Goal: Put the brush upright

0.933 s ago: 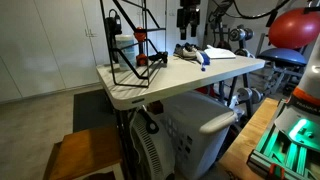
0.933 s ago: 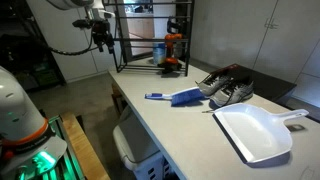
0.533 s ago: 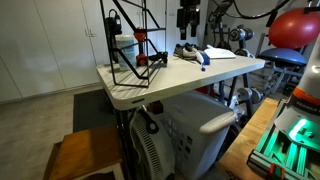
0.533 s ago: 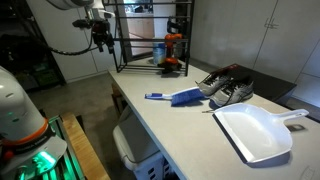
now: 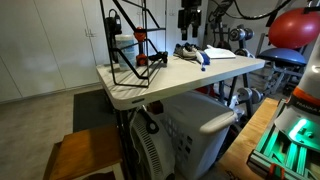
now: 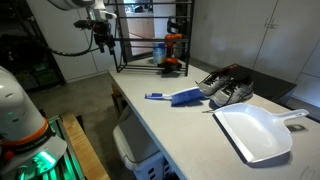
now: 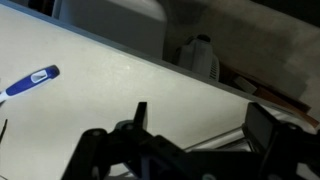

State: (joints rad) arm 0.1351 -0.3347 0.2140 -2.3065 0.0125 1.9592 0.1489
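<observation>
The brush lies flat on the white table, its blue handle pointing away from the darker blue head. It also shows in an exterior view as a small blue shape by the shoes. In the wrist view only its blue handle with a paler end shows at the left edge. My gripper is open and empty, high above the table. In both exterior views it hangs in the air, well apart from the brush.
A pair of grey shoes lies right beside the brush. A white dustpan sits near the table's end. A black wire rack with an orange item and a white jug stands at the other end.
</observation>
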